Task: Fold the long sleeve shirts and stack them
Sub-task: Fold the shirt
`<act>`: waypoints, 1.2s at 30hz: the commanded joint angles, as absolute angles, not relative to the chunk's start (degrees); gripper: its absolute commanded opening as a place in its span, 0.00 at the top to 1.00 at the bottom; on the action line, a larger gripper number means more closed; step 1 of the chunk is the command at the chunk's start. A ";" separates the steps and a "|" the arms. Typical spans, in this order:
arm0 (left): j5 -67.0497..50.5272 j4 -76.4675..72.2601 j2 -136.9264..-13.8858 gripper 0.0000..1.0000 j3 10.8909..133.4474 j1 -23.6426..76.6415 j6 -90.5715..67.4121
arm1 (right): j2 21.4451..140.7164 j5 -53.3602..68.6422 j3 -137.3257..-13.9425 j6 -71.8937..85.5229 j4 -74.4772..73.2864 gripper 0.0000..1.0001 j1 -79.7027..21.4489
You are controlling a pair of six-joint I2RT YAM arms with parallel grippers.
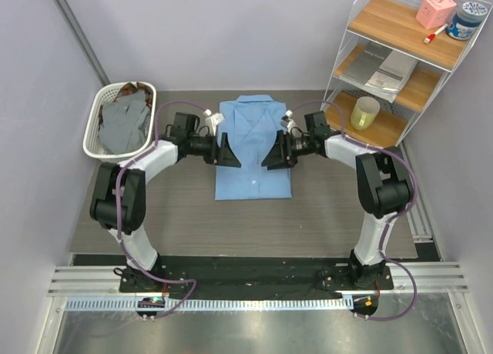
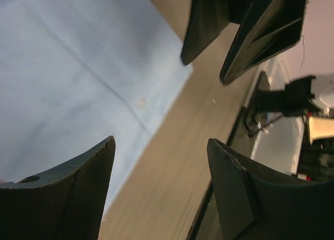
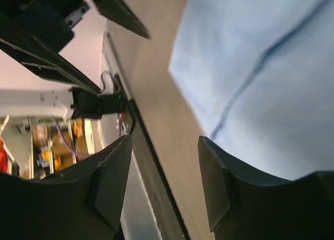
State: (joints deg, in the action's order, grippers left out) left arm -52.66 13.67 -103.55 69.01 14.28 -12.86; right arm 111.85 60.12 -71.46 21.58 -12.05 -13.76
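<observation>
Light blue shirt [image 1: 254, 181] under fingers.
I see left gripper [image 1: 230, 150] and right gripper [image 1: 272, 151] partly open, holding nothing.

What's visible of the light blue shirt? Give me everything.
The light blue shirt looks like thin woven cloth, with a collar at the far end and a buttoned placket down the middle. It lies flat at the centre of the brown table, folded into a neat rectangle, sleeves out of sight. The left gripper and right gripper flank its sides, jaws open, gripping no cloth; they are not touching it.
</observation>
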 commanded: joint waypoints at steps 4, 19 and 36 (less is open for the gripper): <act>-55.20 6.60 -103.88 0.28 58.45 19.86 -18.54 | 111.07 60.74 -62.23 17.85 -12.48 0.42 -17.84; -57.83 13.01 -104.25 0.29 58.70 14.76 -13.88 | 111.63 64.95 -61.34 18.43 -20.04 0.51 -13.17; -58.71 -14.77 -110.12 0.00 62.67 16.26 -39.91 | 130.05 60.38 -65.48 68.47 44.65 0.12 -20.31</act>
State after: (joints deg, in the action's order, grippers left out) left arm -58.52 -10.59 -107.57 63.09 16.67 -38.33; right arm 124.05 62.22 -65.52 60.71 33.52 -21.74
